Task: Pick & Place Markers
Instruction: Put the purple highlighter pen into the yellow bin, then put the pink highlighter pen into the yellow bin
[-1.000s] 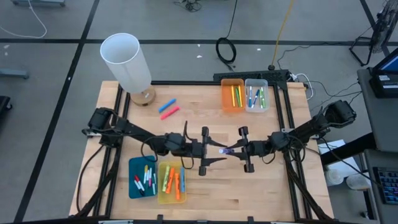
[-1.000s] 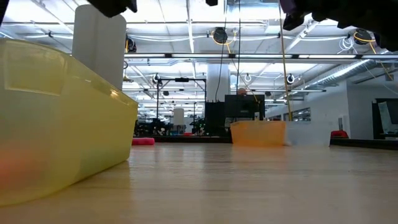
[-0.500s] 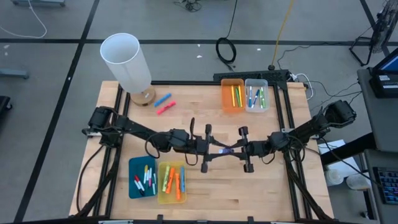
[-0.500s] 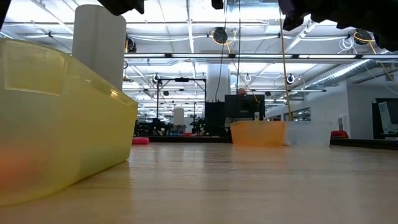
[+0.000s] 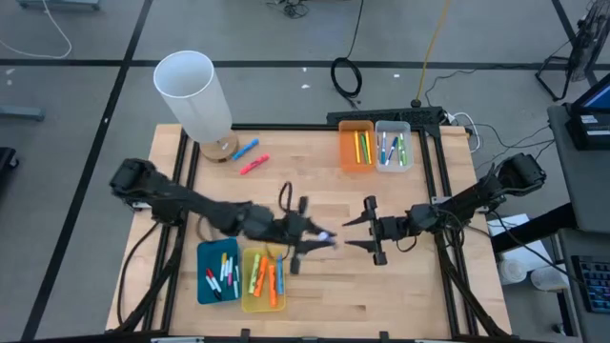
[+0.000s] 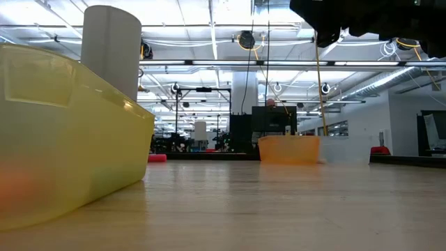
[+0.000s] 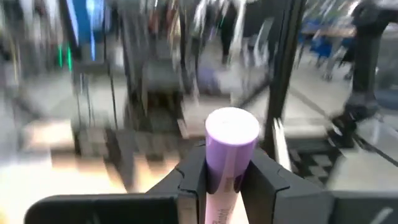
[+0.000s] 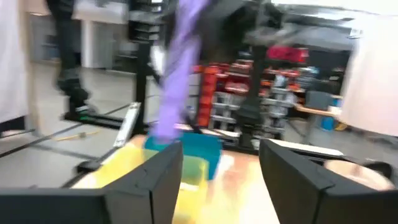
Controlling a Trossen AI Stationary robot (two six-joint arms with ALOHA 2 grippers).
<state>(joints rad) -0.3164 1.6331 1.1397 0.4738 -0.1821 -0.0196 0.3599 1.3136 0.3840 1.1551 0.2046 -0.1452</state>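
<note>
High view: purple marker (image 5: 327, 235) now in left gripper (image 5: 315, 240).

A light wooden table (image 5: 315, 295) in a black frame was set on a grey floor (image 5: 76, 114) crossed by dark lines. A coiled black cable (image 5: 346, 76) and a yellow cord (image 5: 434, 43) were seen on that floor (both beyond the table's far edge). In the low view, a white ceiling with ducts (image 6: 390, 84) and strip lights (image 6: 209, 28) was shown, with dark racks (image 6: 240, 132) behind.
</note>
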